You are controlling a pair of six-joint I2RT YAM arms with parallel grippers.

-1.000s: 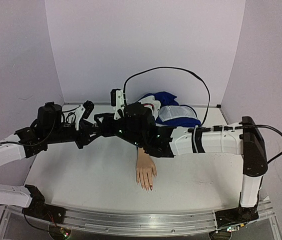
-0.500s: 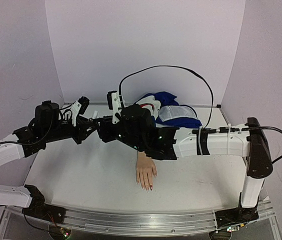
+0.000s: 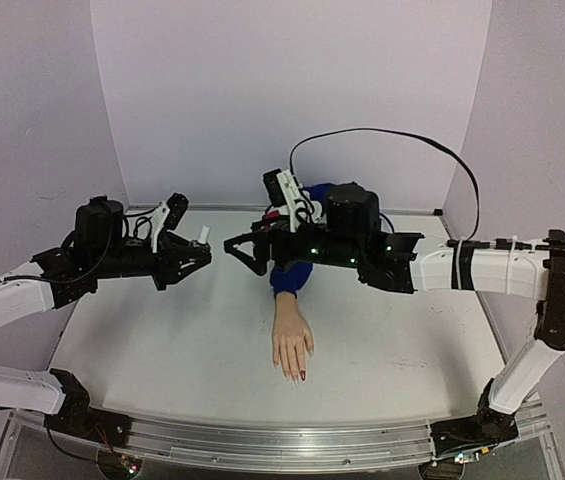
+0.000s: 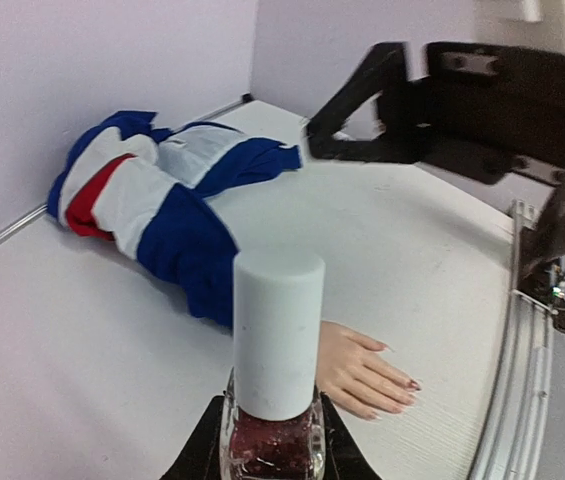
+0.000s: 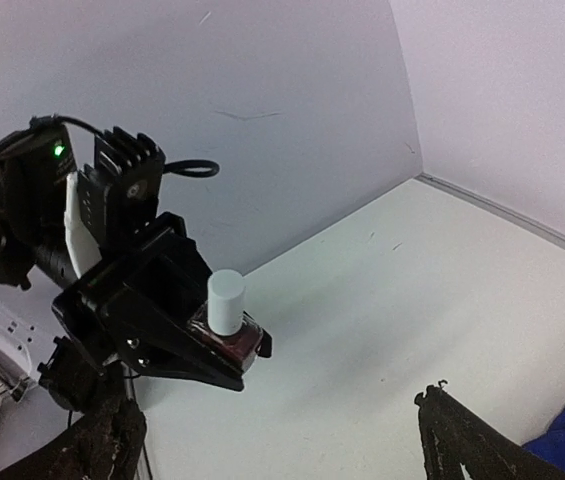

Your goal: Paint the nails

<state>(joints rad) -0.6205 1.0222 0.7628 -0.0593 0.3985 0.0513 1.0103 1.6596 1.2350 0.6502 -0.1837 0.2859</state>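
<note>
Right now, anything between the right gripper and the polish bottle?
Nothing; just air over bare table between the open right gripper and the polish bottle held by the left gripper. Right wrist view shows it.

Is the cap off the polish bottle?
No, the white cap sits on the bottle in the left gripper.

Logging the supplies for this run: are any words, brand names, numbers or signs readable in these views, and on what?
No readable text in any view.
Polish bottle with white cap: no label shows.
Blue, white and red sleeve: no print visible.
</note>
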